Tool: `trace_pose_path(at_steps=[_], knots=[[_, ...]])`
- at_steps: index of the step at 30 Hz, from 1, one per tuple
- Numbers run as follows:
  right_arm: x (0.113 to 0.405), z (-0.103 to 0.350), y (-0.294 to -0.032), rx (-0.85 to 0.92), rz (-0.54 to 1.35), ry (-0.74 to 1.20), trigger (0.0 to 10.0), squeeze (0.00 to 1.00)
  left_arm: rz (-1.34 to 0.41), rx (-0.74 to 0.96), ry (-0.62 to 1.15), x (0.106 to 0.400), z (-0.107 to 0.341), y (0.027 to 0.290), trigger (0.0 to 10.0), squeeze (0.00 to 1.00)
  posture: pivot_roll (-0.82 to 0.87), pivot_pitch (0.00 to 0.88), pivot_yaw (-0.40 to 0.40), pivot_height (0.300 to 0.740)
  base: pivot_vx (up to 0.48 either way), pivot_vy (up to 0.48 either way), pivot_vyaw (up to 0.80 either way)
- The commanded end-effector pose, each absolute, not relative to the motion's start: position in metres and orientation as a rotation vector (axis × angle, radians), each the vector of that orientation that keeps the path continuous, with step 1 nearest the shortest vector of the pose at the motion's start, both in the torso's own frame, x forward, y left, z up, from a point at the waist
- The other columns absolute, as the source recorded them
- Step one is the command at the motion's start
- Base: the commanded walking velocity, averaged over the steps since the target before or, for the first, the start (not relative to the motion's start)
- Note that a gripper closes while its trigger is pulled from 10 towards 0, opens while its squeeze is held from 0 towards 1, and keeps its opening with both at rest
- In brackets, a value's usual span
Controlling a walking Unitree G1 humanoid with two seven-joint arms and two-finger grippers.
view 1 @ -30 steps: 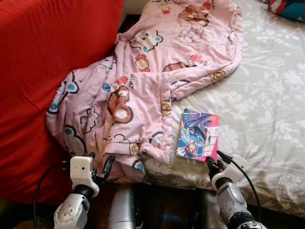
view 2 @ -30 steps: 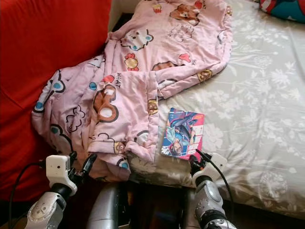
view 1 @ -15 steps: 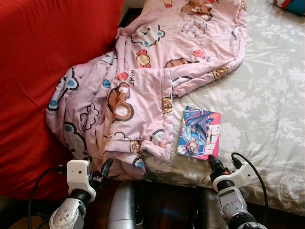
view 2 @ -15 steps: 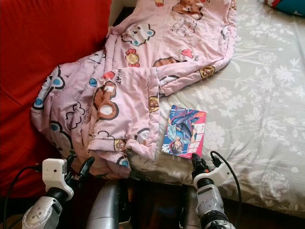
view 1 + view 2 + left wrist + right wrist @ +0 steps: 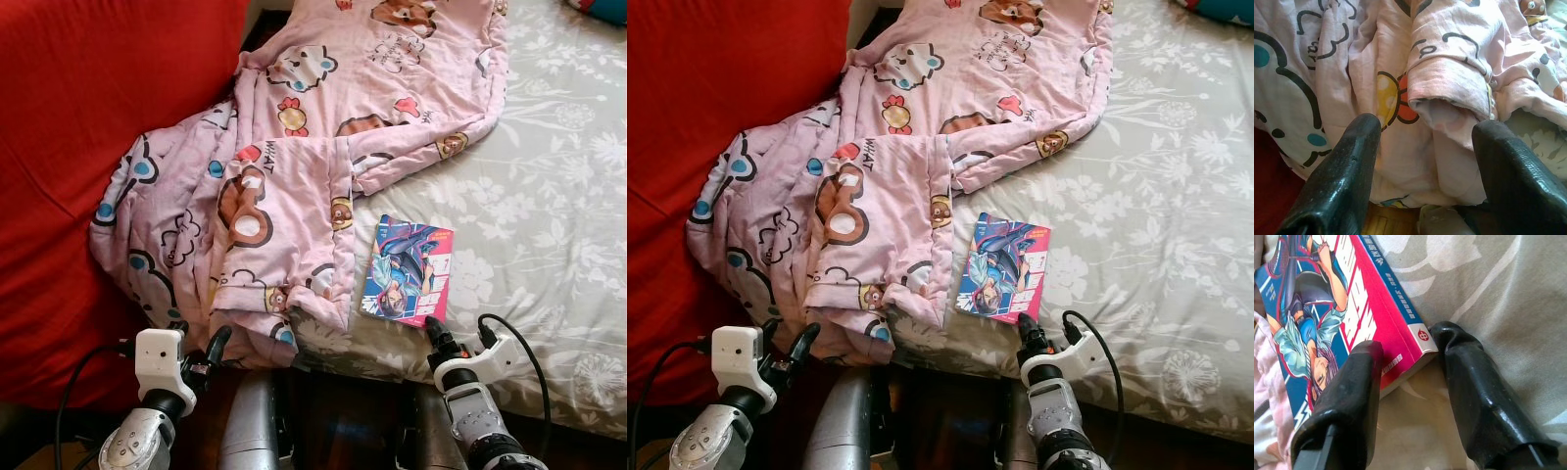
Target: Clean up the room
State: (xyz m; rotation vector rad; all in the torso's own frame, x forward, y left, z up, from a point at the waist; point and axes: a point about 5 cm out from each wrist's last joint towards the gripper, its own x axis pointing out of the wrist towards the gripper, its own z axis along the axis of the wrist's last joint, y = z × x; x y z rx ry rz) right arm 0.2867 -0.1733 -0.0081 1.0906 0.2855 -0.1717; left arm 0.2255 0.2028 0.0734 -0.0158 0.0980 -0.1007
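A comic book [image 5: 409,284] with a blue and pink cover lies flat on the grey floral bed sheet [image 5: 549,196], close to the near edge. My right gripper [image 5: 436,338] is at the book's near corner. In the right wrist view the gripper [image 5: 1415,340] is open, one finger over the cover [image 5: 1327,308] and the other on the sheet beside the spine. A pink cartoon blanket [image 5: 294,166] spills from the bed over its near left edge. My left gripper [image 5: 201,338] is open just below the blanket's hanging fold [image 5: 1449,93], not touching it.
A large red cover [image 5: 98,117] fills the left side, beside the hanging blanket. The dark gap and floor lie under the bed edge [image 5: 333,392] between my arms. Bare sheet stretches to the right of the book.
The whole view has shifted a little. My right gripper has edged in at the book's near corner. My left gripper sits slightly lower under the blanket's edge.
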Motion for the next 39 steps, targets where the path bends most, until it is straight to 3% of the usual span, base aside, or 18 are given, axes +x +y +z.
trace_pose_path(at_steps=[1, 3, 4, 5, 6, 24, 31, 34, 39], knots=[[0.269, -0.027, -0.152, 1.162, -0.181, 0.414, 10.0, 0.0, -0.088, -0.012, 0.128, 0.219, 0.069, 0.207, 10.0, 0.0, 0.24, 0.312, 0.108, 0.608, 0.0, 0.0, 0.0], [0.271, -0.026, -0.151, 1.163, -0.16, 0.41, 10.0, 0.0, -0.086, -0.012, 0.13, 0.219, 0.068, 0.207, 10.0, 0.0, 0.24, 0.311, 0.104, 0.608, 0.0, 0.0, 0.0], [0.271, -0.025, -0.15, 1.161, -0.15, 0.412, 8.5, 0.0, -0.085, -0.012, 0.132, 0.219, 0.068, 0.207, 10.0, 0.0, 0.24, 0.311, 0.104, 0.608, 0.0, 0.0, 0.0], [0.271, -0.025, -0.15, 1.163, -0.148, 0.412, 2.1, 0.0, -0.084, -0.013, 0.133, 0.219, 0.068, 0.207, 10.0, 0.0, 0.24, 0.311, 0.104, 0.608, 0.0, 0.0, 0.0], [0.272, -0.025, -0.15, 1.164, -0.146, 0.411, 0.0, 0.0, -0.083, -0.013, 0.133, 0.219, 0.068, 0.207, 10.0, 0.0, 0.24, 0.311, 0.104, 0.608, 0.0, 0.0, 0.0], [0.28, -0.016, -0.146, 1.129, -0.092, 0.374, 0.0, 0.0, -0.073, -0.011, 0.138, 0.227, 0.065, 0.206, 10.0, 0.0, 0.23, 0.277, 0.091, 0.608, 0.0, 0.0, 0.0], [0.288, -0.007, -0.164, 0.998, -0.207, 0.264, 0.0, 0.0, -0.065, -0.017, 0.126, 0.238, 0.064, 0.205, 10.0, 0.0, 0.2, 0.239, 0.079, 0.608, 0.0, 0.0, 0.0], [0.29, 0.001, -0.176, 0.802, -0.244, 0.214, 0.0, 0.0, -0.061, -0.025, 0.122, 0.245, 0.061, 0.204, 10.0, 0.0, 0.17, 0.199, 0.063, 0.608, 0.0, 0.0, 0.0], [0.285, 0.004, -0.186, 0.738, -0.312, 0.141, 0.0, 0.0, -0.05, -0.033, 0.109, 0.255, 0.06, 0.202, 10.0, 0.0, 0.16, 0.157, 0.044, 0.608, 0.0, 0.0, 0.0]])
